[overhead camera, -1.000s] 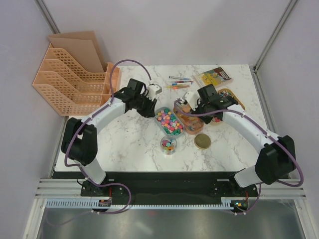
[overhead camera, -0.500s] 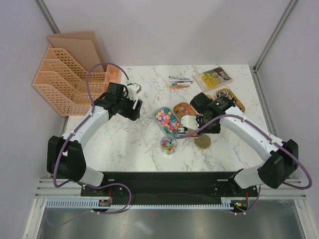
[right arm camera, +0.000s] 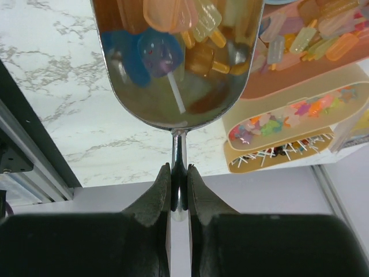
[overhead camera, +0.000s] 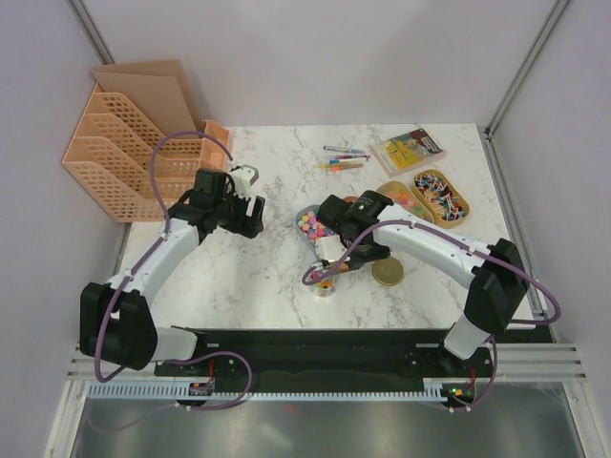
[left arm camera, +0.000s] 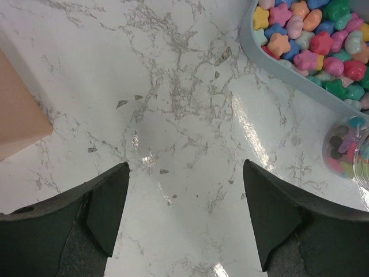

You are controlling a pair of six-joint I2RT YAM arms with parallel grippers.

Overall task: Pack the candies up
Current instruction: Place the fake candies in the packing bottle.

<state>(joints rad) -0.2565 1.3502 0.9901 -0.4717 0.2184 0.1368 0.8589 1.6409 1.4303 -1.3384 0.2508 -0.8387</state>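
Mostly the candies (left arm camera: 311, 34) sit in a pale blue tray (left arm camera: 252, 32) in the middle of the desk (left arm camera: 173, 86). They are pink, green, orange, red and blue, and many look like little stars. More candies lie in the bottom of a small clear jar (left arm camera: 330, 144). The jar stands just beside the tray, on the side near the arms.

A few candies also lie in a shiny metal scoop (right arm camera: 173, 109). One is a blue lollipop with a white stick, and the others are orange and yellow.

The right tool (right arm camera: 179, 171) holds the scoop. Its two fingers (right arm camera: 155, 196) are pressed tight on the thin handle, one on each side. Seen from above, the right tool hangs over the near end of the tray, close to the jar.

The left tool (left arm camera: 185, 173) is spread wide and has nothing in it. It hangs over bare desk to the left of the tray.

A flat gold lid (overhead camera: 388, 273) lies to the right of the jar. Behind it are oval brown trays (overhead camera: 464, 206) with more small things in them. Some pens (overhead camera: 342, 160) and a book (overhead camera: 410, 148) lie at the back of the desk. An orange rack (overhead camera: 124, 157) stands at the back left corner.
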